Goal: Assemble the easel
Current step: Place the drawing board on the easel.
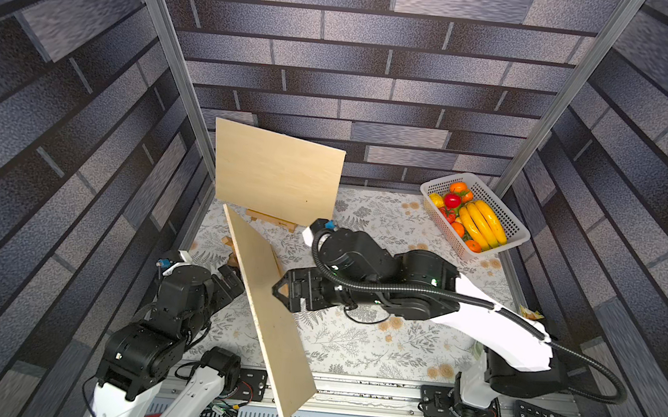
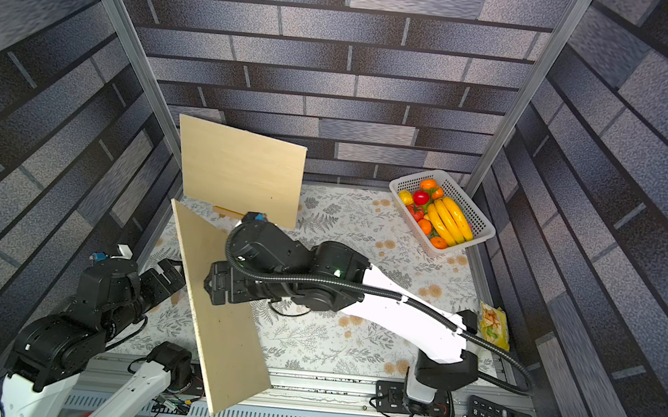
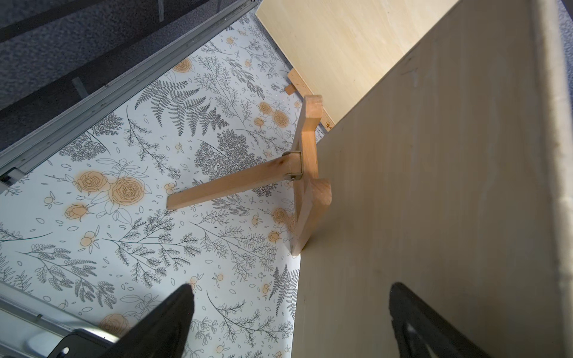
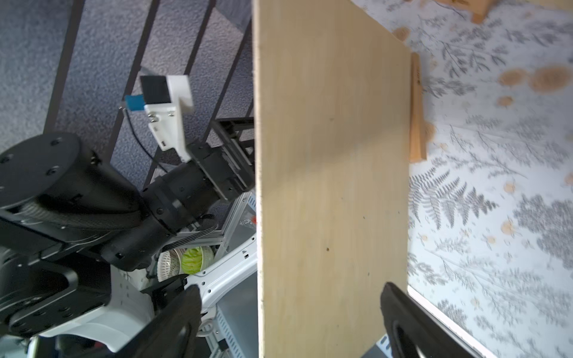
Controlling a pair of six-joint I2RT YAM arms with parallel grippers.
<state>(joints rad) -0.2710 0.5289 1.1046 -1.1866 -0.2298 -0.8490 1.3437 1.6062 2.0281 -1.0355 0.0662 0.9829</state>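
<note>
Easel hinge (image 3: 294,165), left wrist view only

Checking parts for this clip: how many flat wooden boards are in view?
2. The rear board stands on a small easel at the back; the near board leans against a second easel, in front.

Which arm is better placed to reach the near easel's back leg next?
Left, probably. The open left gripper sits behind the near board, with the back leg ahead in its wrist view. The right gripper faces the board's front, so the board blocks it.
</note>
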